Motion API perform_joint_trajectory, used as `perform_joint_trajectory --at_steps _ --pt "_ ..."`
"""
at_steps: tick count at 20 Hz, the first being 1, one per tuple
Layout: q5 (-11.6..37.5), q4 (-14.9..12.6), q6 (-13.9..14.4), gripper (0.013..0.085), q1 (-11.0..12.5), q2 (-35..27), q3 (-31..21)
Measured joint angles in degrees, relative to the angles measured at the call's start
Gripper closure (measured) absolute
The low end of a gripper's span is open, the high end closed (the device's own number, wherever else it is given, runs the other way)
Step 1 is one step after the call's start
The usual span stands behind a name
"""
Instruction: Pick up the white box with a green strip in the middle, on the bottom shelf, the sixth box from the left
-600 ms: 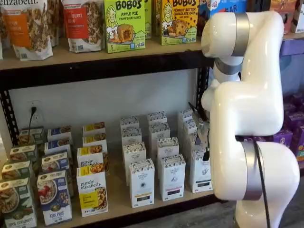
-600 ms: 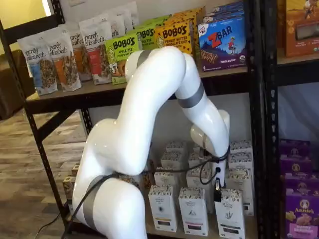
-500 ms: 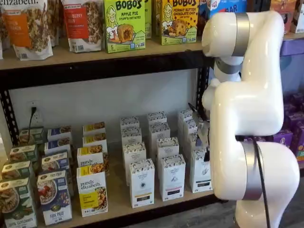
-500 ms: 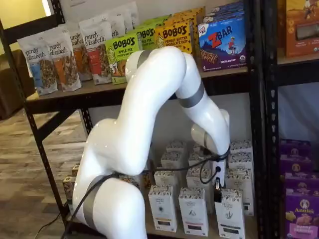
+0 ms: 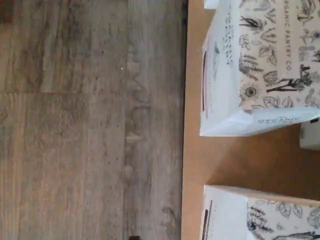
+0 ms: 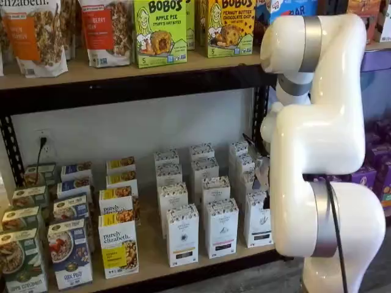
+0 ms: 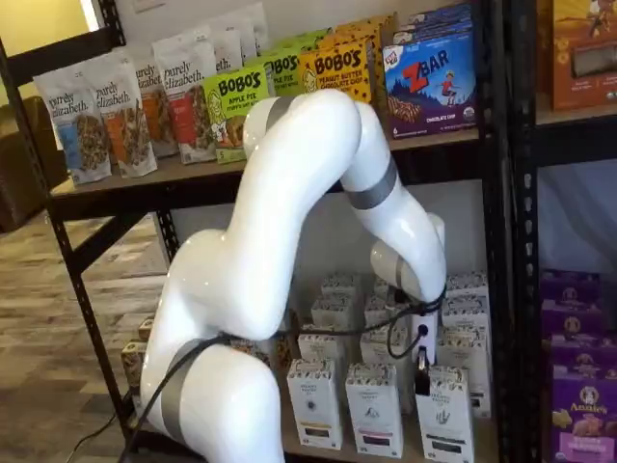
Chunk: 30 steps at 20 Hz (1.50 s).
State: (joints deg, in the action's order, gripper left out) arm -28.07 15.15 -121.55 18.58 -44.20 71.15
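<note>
1. Three columns of white cartons with speckled tops stand on the bottom shelf [image 6: 153, 259], to the right of the yellow-and-white cartons [image 6: 119, 249].
2. At the front of the rightmost column is the white box [image 6: 257, 218], partly hidden by the arm [image 6: 317, 146]; in the other shelf view it is the front right carton [image 7: 443, 413], close to the shelf's front edge.
3. Only a dark finger of the gripper [image 7: 420, 374] shows, side-on, hanging just above that box's top with a cable beside it; whether it is open or closed cannot be told, and it holds nothing that can be seen.
4. Two patterned cartons show in the wrist view, one [image 5: 260, 65] near the tan board's edge, with grey plank floor [image 5: 90, 125] beyond.
</note>
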Motion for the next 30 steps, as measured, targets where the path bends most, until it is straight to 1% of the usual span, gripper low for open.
perform_joint_trajectory --at_steps 8,16,17,19,20,23,26,30 --pt "1.86 1.67 -1.03 0.013 -0.53 -3.04 2.9" --pt "0.78 -0.41 0.96 0.013 -0.51 -7.55 8.93" --pt "0.45 -0.96 1.49 0.013 -0.51 -8.06 9.72" --pt "-0.11 -3.14 3.4 0.013 -0.48 -9.2 11.41" --pt "-0.19 -4.77 4.77 0.013 -0.45 -9.84 12.25" --pt "-0.6 -8.25 7.71 0.013 -0.34 -11.29 14.1" --pt "-1.57 -9.66 8.91 0.013 -0.31 -12.59 15.87" --pt "-2.74 -14.15 12.86 0.013 -0.37 -13.97 17.69"
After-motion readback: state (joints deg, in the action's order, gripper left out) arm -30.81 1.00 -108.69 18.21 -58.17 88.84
